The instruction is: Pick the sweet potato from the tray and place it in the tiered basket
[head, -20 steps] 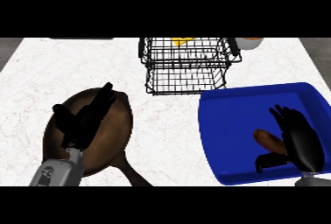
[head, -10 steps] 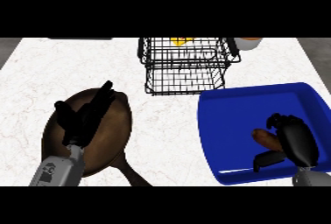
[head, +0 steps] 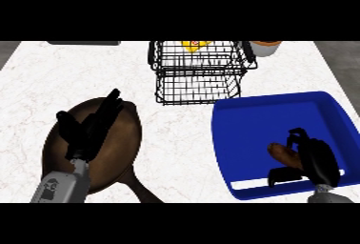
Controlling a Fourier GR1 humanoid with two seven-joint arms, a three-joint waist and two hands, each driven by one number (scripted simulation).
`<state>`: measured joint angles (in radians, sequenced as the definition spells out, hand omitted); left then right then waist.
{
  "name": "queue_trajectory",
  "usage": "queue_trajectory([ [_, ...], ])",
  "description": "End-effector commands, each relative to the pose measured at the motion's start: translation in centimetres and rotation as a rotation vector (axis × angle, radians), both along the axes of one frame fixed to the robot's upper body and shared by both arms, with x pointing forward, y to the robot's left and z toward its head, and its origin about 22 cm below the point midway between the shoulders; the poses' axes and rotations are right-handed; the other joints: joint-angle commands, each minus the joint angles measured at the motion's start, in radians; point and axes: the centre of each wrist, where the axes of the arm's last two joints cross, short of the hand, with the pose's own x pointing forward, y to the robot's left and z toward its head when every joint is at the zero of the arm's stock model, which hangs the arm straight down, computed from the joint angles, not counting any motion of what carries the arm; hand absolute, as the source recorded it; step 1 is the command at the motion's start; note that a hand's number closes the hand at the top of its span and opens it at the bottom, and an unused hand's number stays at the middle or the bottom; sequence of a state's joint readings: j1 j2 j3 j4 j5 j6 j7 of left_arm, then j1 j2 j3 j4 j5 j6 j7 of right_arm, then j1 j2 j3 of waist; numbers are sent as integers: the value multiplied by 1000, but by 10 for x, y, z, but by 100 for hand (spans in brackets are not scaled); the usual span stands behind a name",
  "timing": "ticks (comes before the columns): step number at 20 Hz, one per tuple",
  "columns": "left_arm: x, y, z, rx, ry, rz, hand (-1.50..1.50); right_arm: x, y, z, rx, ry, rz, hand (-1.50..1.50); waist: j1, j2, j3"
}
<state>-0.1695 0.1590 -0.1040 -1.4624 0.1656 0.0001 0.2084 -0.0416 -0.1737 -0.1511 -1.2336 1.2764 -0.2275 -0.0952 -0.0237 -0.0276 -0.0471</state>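
Observation:
A brown sweet potato [head: 283, 155] lies in the blue tray [head: 260, 114] at the right, near the tray's front right. My right hand [head: 313, 157] is over it, fingers curled round its right side and thumb below it. The black wire tiered basket [head: 199, 69] stands at the back centre, beyond the tray. My left hand [head: 91, 126] rests open at the left above a brown pan, fingers pointing up.
A brown pan [head: 105, 157] with a handle lies on the white marble counter under the left hand. A yellow item [head: 195, 45] sits in the basket's upper tier. A brownish cup [head: 265, 46] stands at the back right of the basket.
My right hand has lowered and its fingers have curled in round the sweet potato. The left hand has stayed put.

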Motion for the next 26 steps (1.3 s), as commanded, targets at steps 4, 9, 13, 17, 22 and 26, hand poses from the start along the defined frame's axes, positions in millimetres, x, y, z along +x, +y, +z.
queue_trajectory([
  [4,-7,10,-2,13,11,27,0,1,62,29,291,81,-144,150,0,8,42],
  [9,0,12,-2,0,22,49,0,-5,79,109,467,-46,-147,150,-20,8,42],
  [13,0,14,7,5,23,38,0,-28,92,186,482,-232,-112,150,-16,7,43],
  [17,-6,-5,3,-21,17,2,0,-59,111,246,461,-329,-97,150,8,15,43],
  [22,1,2,18,2,6,-8,0,-78,124,299,448,-416,-111,150,22,21,45],
  [26,12,-12,9,2,6,-18,0,-50,149,339,397,-417,-101,150,21,24,45],
])
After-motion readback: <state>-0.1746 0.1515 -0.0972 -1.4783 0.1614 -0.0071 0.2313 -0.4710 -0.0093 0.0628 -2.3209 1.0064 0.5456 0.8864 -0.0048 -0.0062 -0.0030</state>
